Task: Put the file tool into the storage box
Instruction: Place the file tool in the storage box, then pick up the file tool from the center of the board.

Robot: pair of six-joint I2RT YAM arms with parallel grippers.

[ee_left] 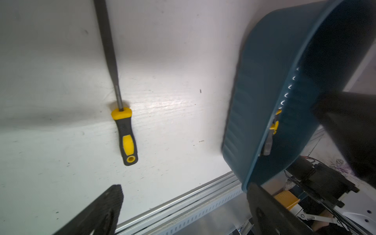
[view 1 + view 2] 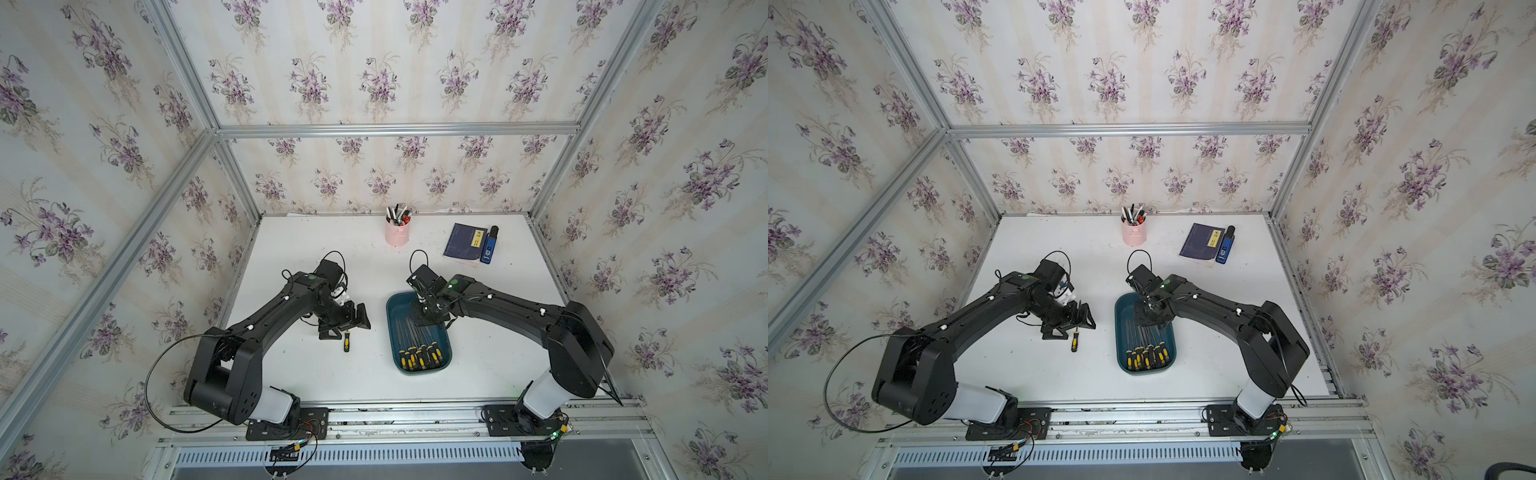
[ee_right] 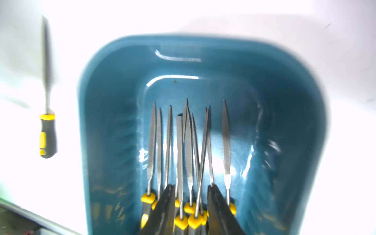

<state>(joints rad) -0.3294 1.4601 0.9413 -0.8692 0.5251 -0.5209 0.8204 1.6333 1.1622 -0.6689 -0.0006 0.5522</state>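
One file tool [image 2: 345, 340] lay on the white desk [image 2: 299, 249] beside the storage box [image 2: 394, 309], its blade hidden under the left claw [image 2: 349, 324], whose jaws stood wide apart. The right claw [image 3: 191, 203] hovered over the files in the box [image 3: 189, 154], jaws parted and empty; that wrist view was blurred.

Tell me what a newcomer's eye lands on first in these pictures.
The dark teal storage box near the table's middle, packed with yellow-handled files, draws the eye first; the right gripper hangs just above them, jaws apart. One stray file lies alone on the white table, below the wide-open left gripper.
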